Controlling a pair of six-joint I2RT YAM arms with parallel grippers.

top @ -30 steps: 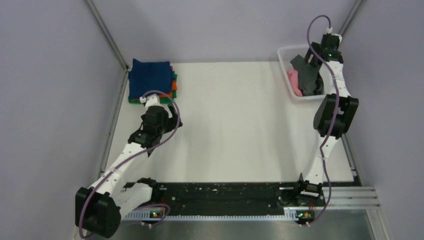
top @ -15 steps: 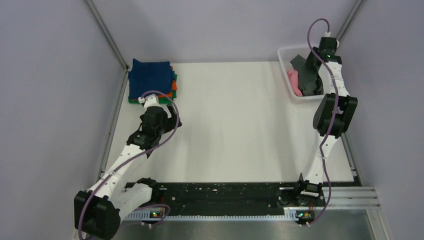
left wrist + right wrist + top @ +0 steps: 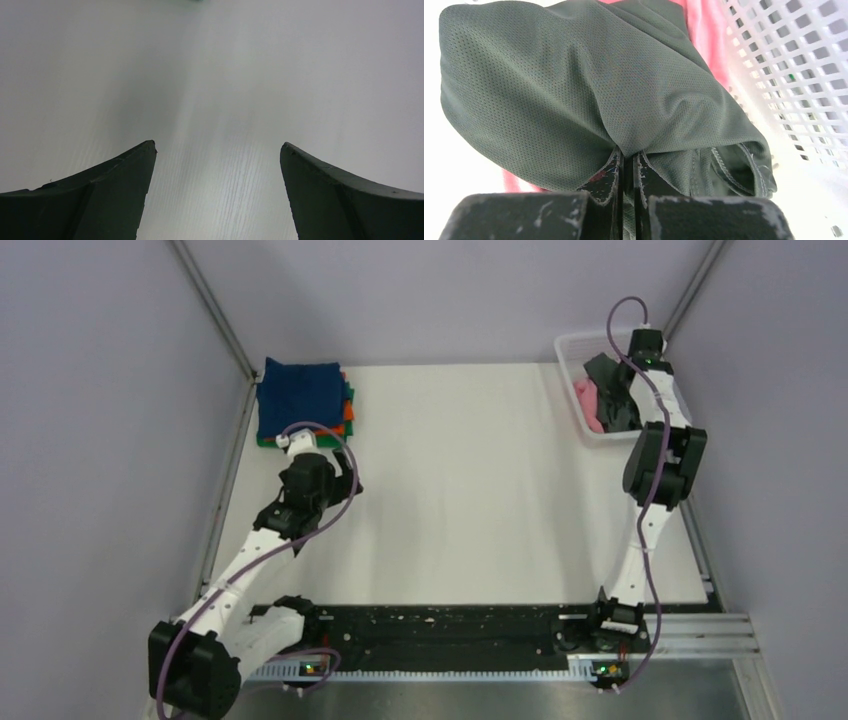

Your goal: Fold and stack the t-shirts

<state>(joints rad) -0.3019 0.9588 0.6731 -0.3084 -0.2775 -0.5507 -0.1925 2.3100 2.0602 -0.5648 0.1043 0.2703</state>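
A folded stack of t-shirts (image 3: pixel 300 395), navy on top with orange and green edges below, lies at the table's back left. In the white mesh basket (image 3: pixel 572 344) at the back right lie a dark grey t-shirt (image 3: pixel 610 390) and a pink one (image 3: pixel 588 405). My right gripper (image 3: pixel 628 161) reaches down into the basket and is shut on a pinched fold of the dark grey t-shirt (image 3: pixel 574 90); pink cloth (image 3: pixel 704 30) shows behind it. My left gripper (image 3: pixel 217 146) hangs open over bare table, just in front of the stack, holding nothing.
The basket's mesh wall (image 3: pixel 784 60) stands close on the left of my right gripper. A metal frame rail (image 3: pixel 228 480) runs along the table's left edge beside the left arm (image 3: pixel 310 485). The white tabletop (image 3: pixel 470 490) lies between the arms.
My right gripper has dropped deeper into the basket and gone from open to shut on the dark grey t-shirt. The left arm has barely moved.
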